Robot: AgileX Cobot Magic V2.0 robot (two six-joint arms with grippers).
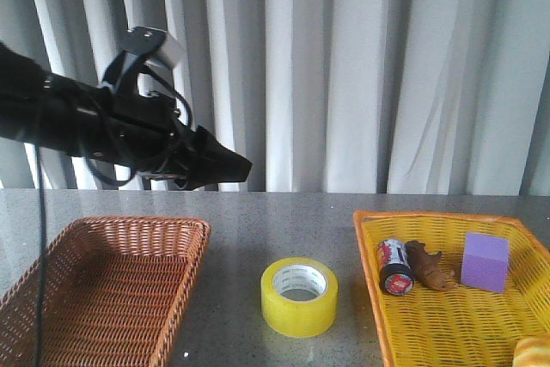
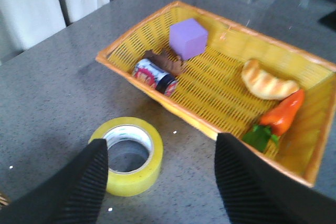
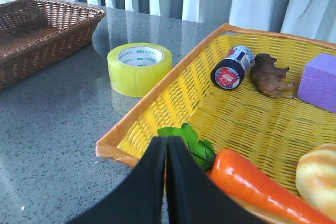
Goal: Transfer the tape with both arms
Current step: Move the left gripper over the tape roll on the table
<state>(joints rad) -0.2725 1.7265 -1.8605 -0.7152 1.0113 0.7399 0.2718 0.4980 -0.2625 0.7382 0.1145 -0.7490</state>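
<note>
The yellow tape roll (image 1: 299, 296) lies flat on the grey table between the two baskets. It also shows in the left wrist view (image 2: 128, 155) and the right wrist view (image 3: 139, 67). My left arm reaches in from the left, high above the table, its gripper (image 1: 230, 168) up and to the left of the tape. In the left wrist view the left gripper (image 2: 160, 153) is open and empty, one finger (image 2: 86, 182) overlapping the tape's edge in the picture. My right gripper (image 3: 167, 145) is shut and empty, over the yellow basket's near corner. It does not show in the front view.
A brown wicker basket (image 1: 103, 285) stands left of the tape. A yellow basket (image 1: 447, 315) on the right holds a purple block (image 1: 485, 261), a small can (image 1: 395, 267), a brown toy animal (image 1: 430, 266), a bread roll (image 3: 317, 177) and a carrot (image 3: 257, 182). Curtains hang behind.
</note>
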